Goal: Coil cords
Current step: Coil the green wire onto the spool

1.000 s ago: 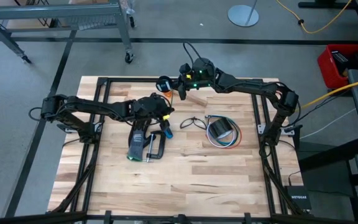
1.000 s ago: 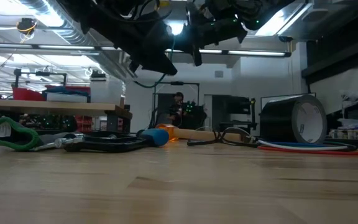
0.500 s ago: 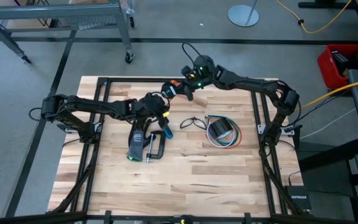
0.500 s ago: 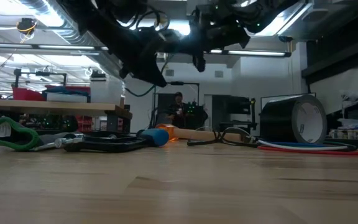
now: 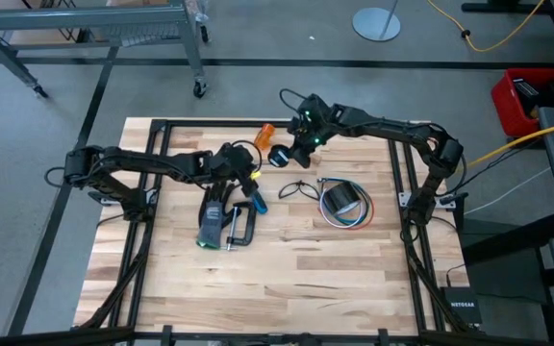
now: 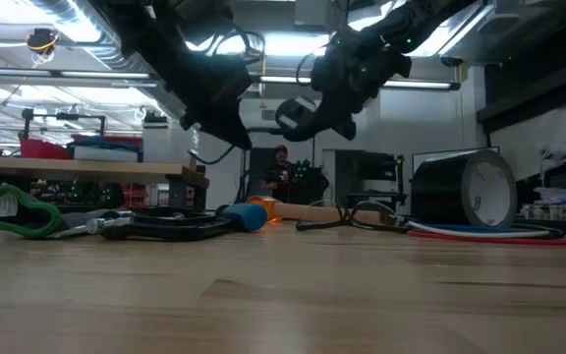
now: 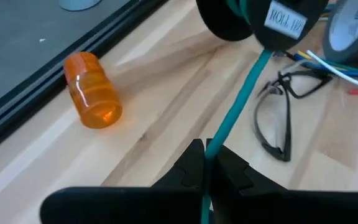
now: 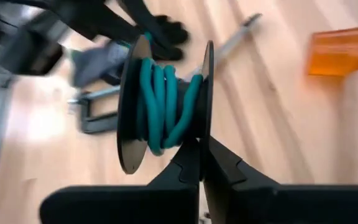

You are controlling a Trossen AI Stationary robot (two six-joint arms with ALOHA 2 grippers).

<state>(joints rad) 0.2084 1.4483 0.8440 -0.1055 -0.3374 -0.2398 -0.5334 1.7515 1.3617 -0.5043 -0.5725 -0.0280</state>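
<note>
A teal-green cord [image 8: 160, 102] is wound on a black spool [image 5: 279, 156] that my right gripper [image 8: 201, 163] holds above the table's far middle. One strand [image 7: 238, 102] runs taut from the spool to my left gripper [image 7: 207, 163], which is shut on it just left of the spool [image 5: 246, 169]. The bundle of red, white and blue wires [image 5: 356, 221] lies around a tape roll [image 5: 342, 200] on the table to the right. I see no black cord. My left gripper pinches the teal-green cord's free strand [image 7: 211, 148] between its two fingertips, across the cord. The strand is drawn straight up to the spool [image 7: 253, 18], clear of the table. My right gripper pinches the rim of one spool flange [image 8: 206, 127] between its shut fingers. The spool hangs clear of the table [image 6: 298, 116], its axis about level.
An orange bottle [image 5: 264, 132] lies on its side near the far edge. Glasses [image 5: 299, 189] lie beside the tape roll. A clamp [image 5: 240, 227], a blue-handled screwdriver [image 5: 258, 202] and a grey glove [image 5: 210, 223] lie below my left gripper. A green loop [image 6: 13, 211] lies at the low view's left.
My right gripper has carried the spool from over the far edge toward the table's near side and down, turning as it went; the orange bottle now shows uncovered. My left gripper stays shut on the cord beside it.
</note>
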